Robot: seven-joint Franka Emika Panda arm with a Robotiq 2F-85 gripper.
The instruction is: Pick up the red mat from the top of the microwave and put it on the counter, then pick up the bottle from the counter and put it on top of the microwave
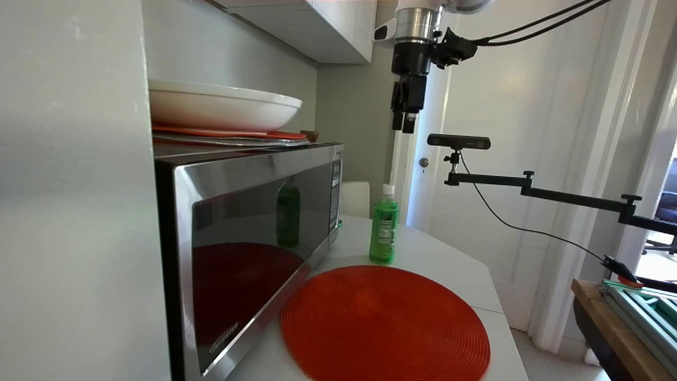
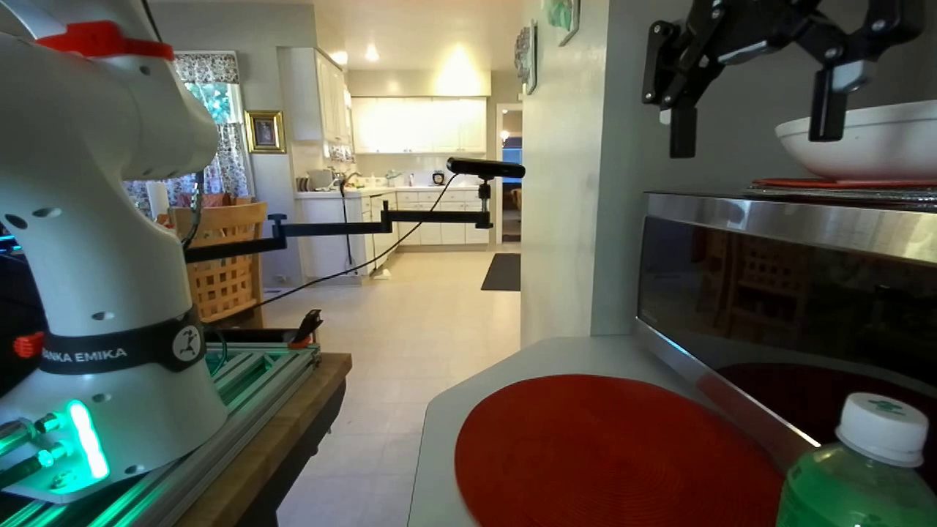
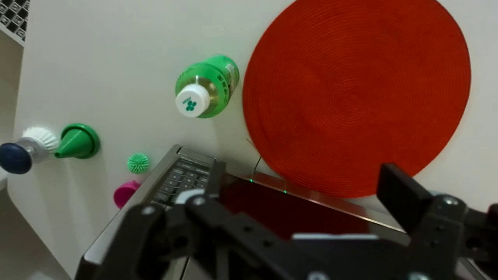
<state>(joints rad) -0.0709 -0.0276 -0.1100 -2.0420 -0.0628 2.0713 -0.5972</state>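
Observation:
The round red mat (image 1: 386,323) lies flat on the white counter (image 1: 455,270) in front of the microwave (image 1: 254,211); it also shows in an exterior view (image 2: 615,454) and the wrist view (image 3: 352,97). The green bottle (image 1: 384,227) with a white cap stands upright on the counter beside the mat; it shows in an exterior view (image 2: 856,487), cut off below, and in the wrist view (image 3: 214,85). My gripper (image 2: 755,143) is open and empty, high above the counter near the microwave's front; its spread fingers show in the wrist view (image 3: 305,179).
A white bowl (image 1: 222,106) sits on stacked mats (image 1: 232,136) on the microwave. A cabinet (image 1: 338,26) hangs above. A camera arm (image 1: 486,180) extends near the counter. A green cone (image 3: 79,142), brush (image 3: 25,151), spiky ball (image 3: 138,163) and pink item (image 3: 125,193) are beside the microwave.

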